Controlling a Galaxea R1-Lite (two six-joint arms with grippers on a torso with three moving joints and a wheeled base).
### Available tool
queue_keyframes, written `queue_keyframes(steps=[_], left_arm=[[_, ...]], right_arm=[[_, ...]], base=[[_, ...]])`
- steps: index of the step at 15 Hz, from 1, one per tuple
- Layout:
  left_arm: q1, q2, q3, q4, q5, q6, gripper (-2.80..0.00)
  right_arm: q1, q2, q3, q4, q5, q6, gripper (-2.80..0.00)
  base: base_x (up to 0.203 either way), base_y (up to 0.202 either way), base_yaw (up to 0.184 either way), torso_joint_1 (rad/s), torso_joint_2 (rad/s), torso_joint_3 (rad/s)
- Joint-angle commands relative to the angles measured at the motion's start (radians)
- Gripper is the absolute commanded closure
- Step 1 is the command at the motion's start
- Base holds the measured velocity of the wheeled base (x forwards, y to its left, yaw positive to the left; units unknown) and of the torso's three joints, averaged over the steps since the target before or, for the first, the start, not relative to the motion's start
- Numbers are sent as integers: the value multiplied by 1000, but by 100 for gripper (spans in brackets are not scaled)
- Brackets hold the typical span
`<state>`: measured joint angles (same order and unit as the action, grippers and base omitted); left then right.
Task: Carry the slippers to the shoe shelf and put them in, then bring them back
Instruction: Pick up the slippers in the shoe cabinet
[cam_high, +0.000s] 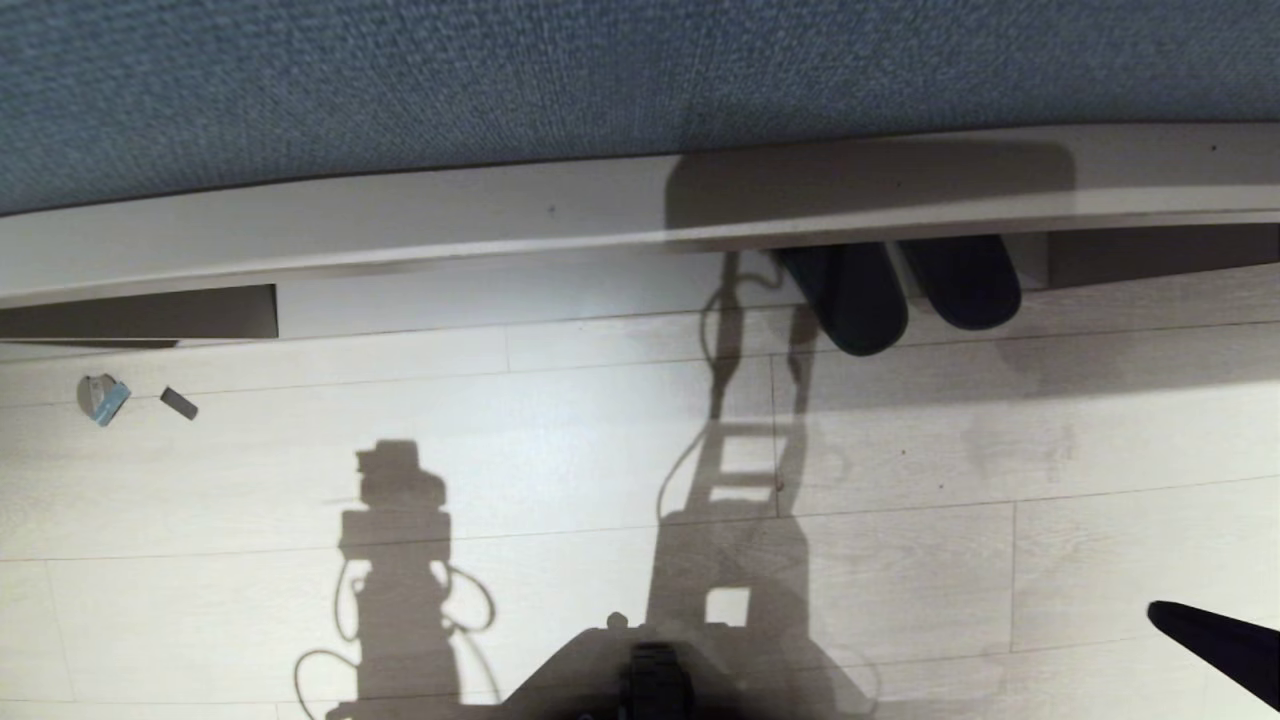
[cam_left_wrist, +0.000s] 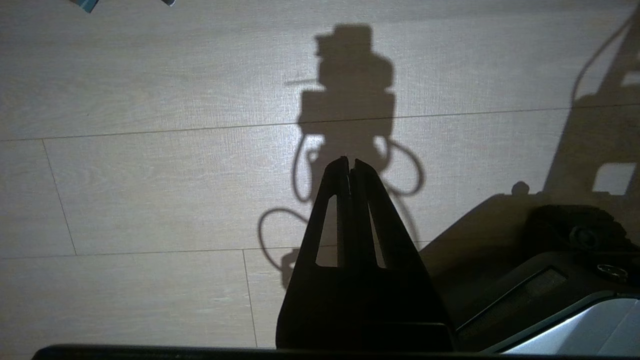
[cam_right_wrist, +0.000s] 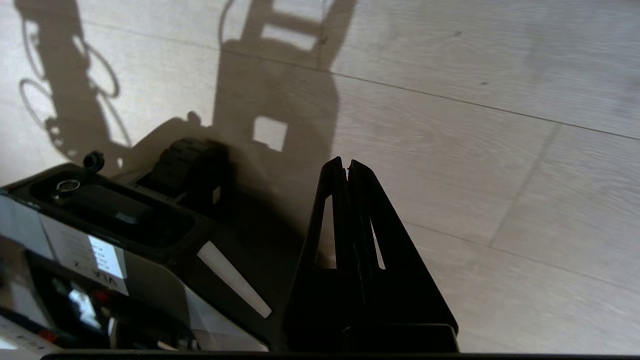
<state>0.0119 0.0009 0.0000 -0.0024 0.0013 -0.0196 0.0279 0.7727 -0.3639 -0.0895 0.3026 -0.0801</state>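
Note:
The two dark slate-grey slippers lie side by side on the pale wood floor, their back halves tucked under a long beige ledge. My right gripper enters the head view at the lower right, well short of the slippers, and hangs over bare floor. In the right wrist view the right gripper is shut and holds nothing. The left gripper is also shut and empty, over floor beside my base. The shoe shelf is out of view.
A blue textured surface rises behind the ledge. A small blue-grey object and a dark scrap lie on the floor at far left. My base fills the bottom centre, and my shadow falls across the planks.

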Motion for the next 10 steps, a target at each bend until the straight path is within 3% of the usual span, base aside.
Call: queue_keyframes(steps=[1, 3, 8, 10], left_arm=[[0, 1, 0, -1, 0, 0, 0], [0, 1, 0, -1, 0, 0, 0], [0, 1, 0, -1, 0, 0, 0], [0, 1, 0, -1, 0, 0, 0]], right_arm=[[27, 243, -28, -51, 29, -18, 0], [96, 358, -70, -126, 3, -18, 0], [396, 577, -169, -430, -311, 204, 0], [475, 655, -202, -548, -423, 291, 0]], base=[[0, 0, 0, 0, 0, 0], [0, 0, 0, 0, 0, 0], [0, 0, 0, 0, 0, 0], [0, 0, 0, 0, 0, 0]])
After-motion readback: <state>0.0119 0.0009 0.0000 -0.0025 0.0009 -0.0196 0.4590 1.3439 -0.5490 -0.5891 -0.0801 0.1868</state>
